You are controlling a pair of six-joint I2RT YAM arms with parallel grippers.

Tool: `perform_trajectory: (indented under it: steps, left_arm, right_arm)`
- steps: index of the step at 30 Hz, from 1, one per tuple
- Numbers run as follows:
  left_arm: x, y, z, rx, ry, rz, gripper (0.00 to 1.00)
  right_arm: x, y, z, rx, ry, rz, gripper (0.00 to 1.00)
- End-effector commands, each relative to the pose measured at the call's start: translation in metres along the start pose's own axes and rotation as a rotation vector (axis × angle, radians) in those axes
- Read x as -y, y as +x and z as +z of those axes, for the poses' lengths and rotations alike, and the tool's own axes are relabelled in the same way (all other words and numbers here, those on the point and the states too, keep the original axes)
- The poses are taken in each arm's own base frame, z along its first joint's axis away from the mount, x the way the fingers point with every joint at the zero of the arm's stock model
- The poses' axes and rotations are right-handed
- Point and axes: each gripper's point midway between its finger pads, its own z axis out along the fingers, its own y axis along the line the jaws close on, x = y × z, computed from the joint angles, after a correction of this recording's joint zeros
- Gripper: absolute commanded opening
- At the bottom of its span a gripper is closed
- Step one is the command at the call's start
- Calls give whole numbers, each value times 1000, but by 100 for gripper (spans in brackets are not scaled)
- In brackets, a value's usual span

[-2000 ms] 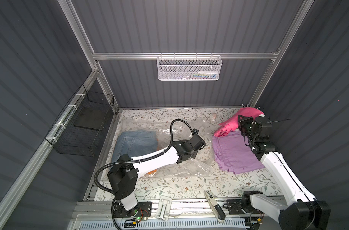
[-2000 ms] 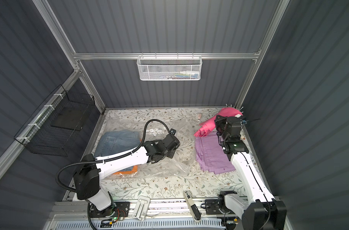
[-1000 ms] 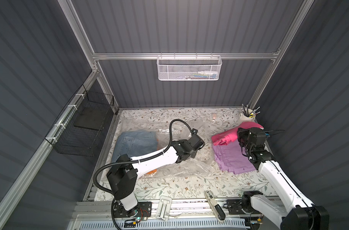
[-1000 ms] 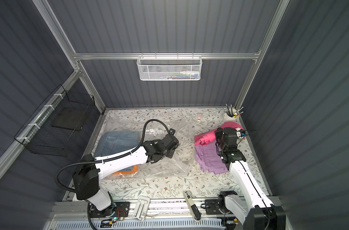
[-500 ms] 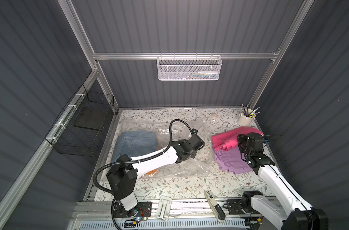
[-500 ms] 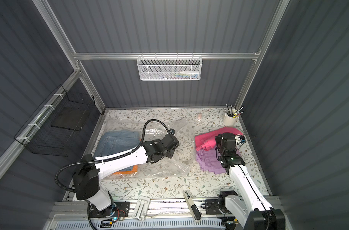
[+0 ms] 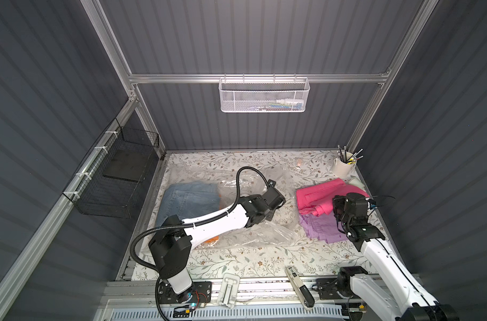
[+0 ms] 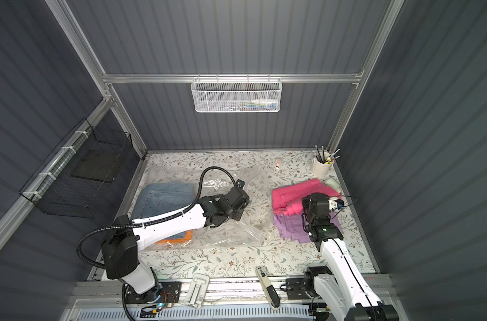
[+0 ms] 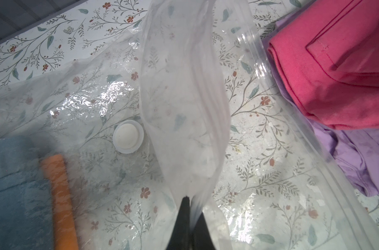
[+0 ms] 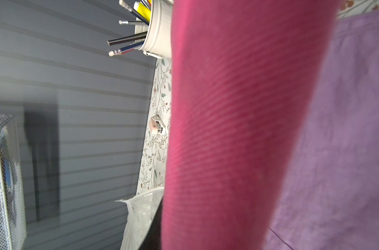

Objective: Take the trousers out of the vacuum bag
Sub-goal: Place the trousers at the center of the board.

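Left pincer (image 9: 189, 206) pinches the vacuum bag (image 9: 184, 86) film; right pincer (image 7: 335, 207) grips the pink trousers (image 7: 320, 191) atop the lilac trousers (image 7: 322, 230).

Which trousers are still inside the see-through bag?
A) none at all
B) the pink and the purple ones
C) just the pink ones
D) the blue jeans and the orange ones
D: the blue jeans and the orange trousers lie under the clear plastic of the vacuum bag, while the pink trousers rest on the lilac trousers outside it.
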Motion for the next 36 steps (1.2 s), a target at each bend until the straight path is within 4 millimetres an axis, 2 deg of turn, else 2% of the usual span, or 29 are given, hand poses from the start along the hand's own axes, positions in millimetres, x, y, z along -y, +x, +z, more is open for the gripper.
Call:
perform_trajectory:
  steps: [1, 11, 21, 31, 36]
  left_arm:
    - [-3, -2, -3, -7, 3, 9, 0]
    - [-1, -1, -1, -12, 7, 11, 0]
    - [-1, 2, 0, -18, 5, 8, 0]
    - [0, 1, 1, -19, 10, 0, 0]
    - [0, 1, 1, -21, 8, 0, 0]
  right_arm:
    - [5, 0, -3, 1, -4, 21, 2]
    - [48, 6, -6, -1, 64, 41, 4]
    - [84, 7, -12, 12, 120, 42, 11]
    - [107, 7, -19, 18, 160, 48, 28]
    - [109, 5, -22, 23, 165, 51, 35]
